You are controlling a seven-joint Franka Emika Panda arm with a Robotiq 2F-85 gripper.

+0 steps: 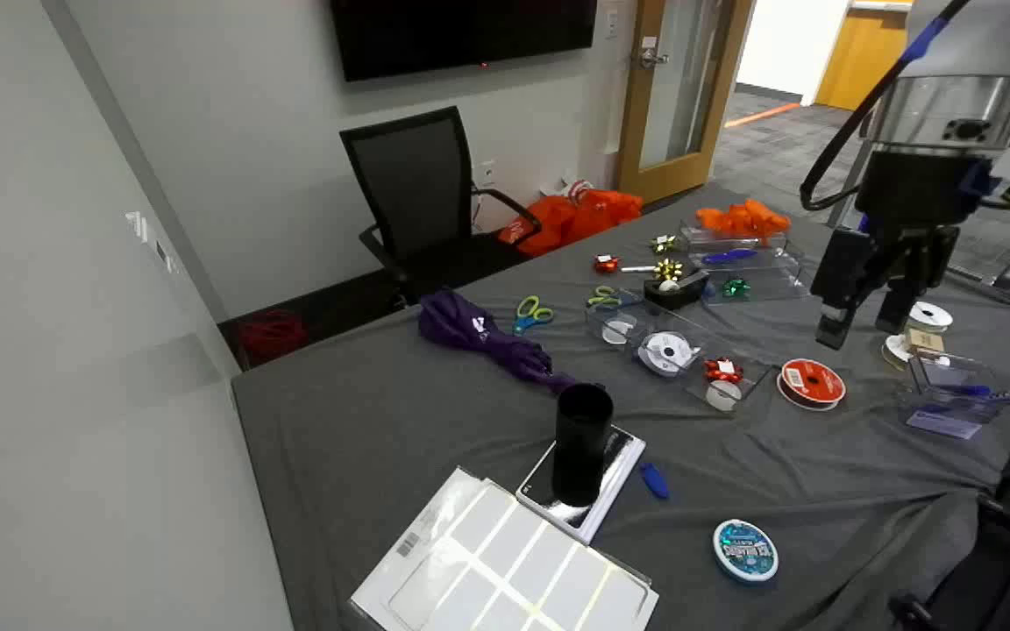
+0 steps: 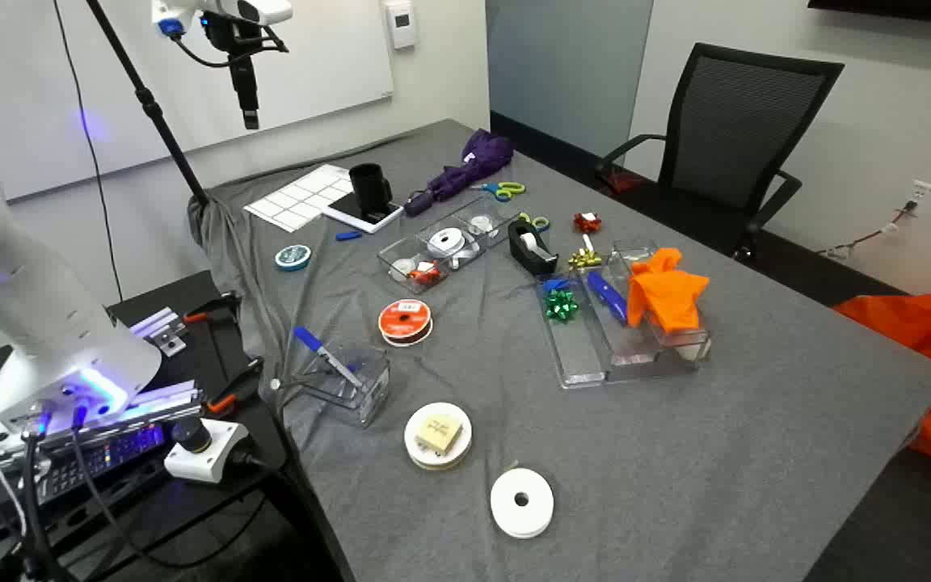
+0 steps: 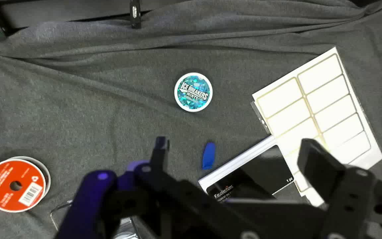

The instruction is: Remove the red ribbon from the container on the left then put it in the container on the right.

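A shiny red ribbon bow (image 1: 723, 371) sits in an end compartment of a long clear divided container (image 1: 742, 352), near white ribbon rolls. The bow (image 2: 423, 273) and this container (image 2: 395, 245) also show in an exterior view. Another clear container (image 2: 583, 373) holds an orange cloth (image 2: 667, 295), a blue-purple item (image 2: 608, 297) and a green bow (image 2: 561, 305). A second red bow (image 2: 587, 222) lies on the table beyond it. My gripper (image 1: 863, 326) is open and empty, high above the table. In the wrist view the gripper (image 3: 235, 149) is above a black-and-white package (image 3: 254, 172), away from the bow.
A black cup (image 2: 370, 190) stands on the package. A tape dispenser (image 2: 532, 249) stands between the containers. A red-labelled spool (image 2: 406, 319), a pen box (image 2: 360, 396), white spools (image 2: 522, 503), a mint tin (image 3: 193, 92) and a purple umbrella (image 2: 465, 174) are around.
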